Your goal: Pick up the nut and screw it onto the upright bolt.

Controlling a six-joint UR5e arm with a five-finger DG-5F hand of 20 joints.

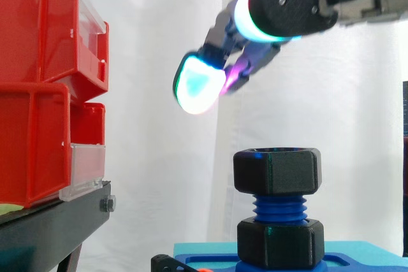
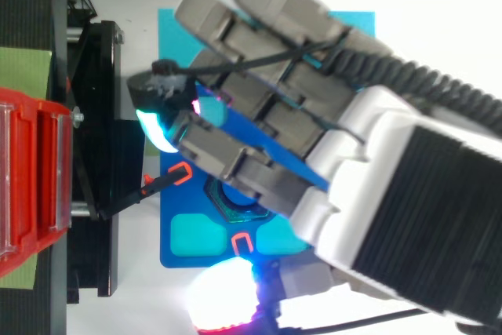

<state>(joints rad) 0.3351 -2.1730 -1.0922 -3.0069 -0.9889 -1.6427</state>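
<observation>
A black hex nut [image 1: 276, 171] sits on top of the upright blue threaded bolt [image 1: 279, 206], with a few turns of thread showing below it. A second black nut [image 1: 280, 241] sits at the bolt's foot on the blue base plate [image 1: 357, 262]. My hand [image 1: 287, 4] hangs above and a little left of the upper nut, well apart from it. Its fingers reach down to the left, relaxed and holding nothing; one fingertip [image 1: 197, 84] glows cyan-white. In the top view my hand [image 2: 314, 139] covers only part of the bolt and most of the blue base plate [image 2: 188, 233].
Stacked red bins [image 1: 44, 87] stand on a black stand [image 1: 51, 224] at the left, close to the fingertips. The red bin [image 2: 31, 178] and the black stand [image 2: 98, 154] lie left of the plate in the top view. A white curtain hangs behind.
</observation>
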